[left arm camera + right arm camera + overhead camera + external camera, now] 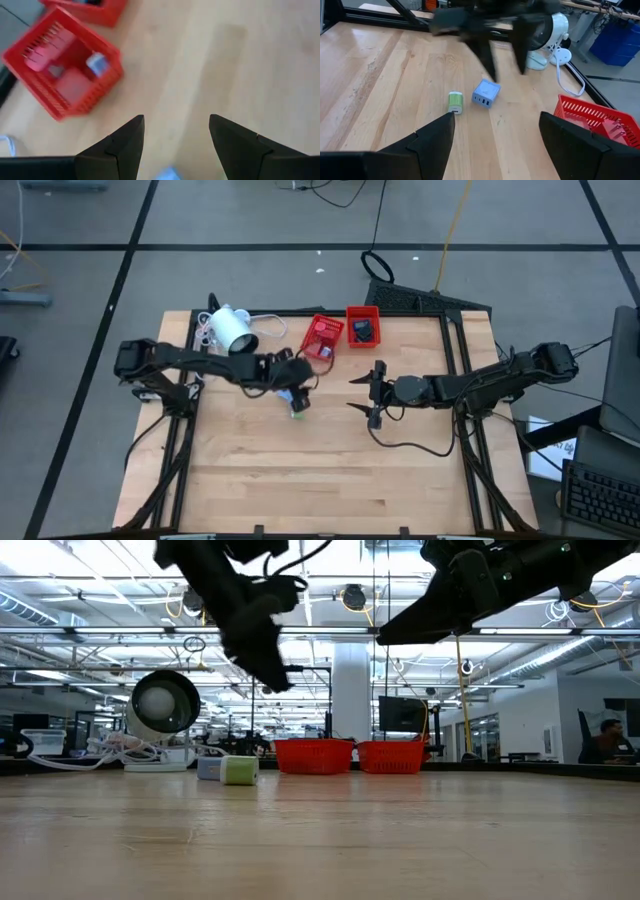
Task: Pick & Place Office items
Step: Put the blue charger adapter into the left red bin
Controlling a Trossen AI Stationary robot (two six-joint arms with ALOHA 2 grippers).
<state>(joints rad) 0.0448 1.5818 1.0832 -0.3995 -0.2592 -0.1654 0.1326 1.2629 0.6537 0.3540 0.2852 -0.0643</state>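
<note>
Now: left gripper (176, 145) fingers apart, empty, hovering over pale block (486, 93) and green roll (455, 102), both just below the tips. Block looks light, rigid (slick plastic?) — pinch across flat sides. Right gripper (495, 135) apart, idle.

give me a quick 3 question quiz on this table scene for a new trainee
1. True or false: the left gripper holds an item.
2. Which two loose items lie on the bare table under the left gripper? A) green piece and pale blue block B) two black pieces C) nothing
3. Fill in: both red trays sit near the table's ____ edge in the high view.

Key: 1 false, its fingers are open and empty. 2 A. 3 far, beside the white lamp. The right gripper waits open over mid-table.
</note>
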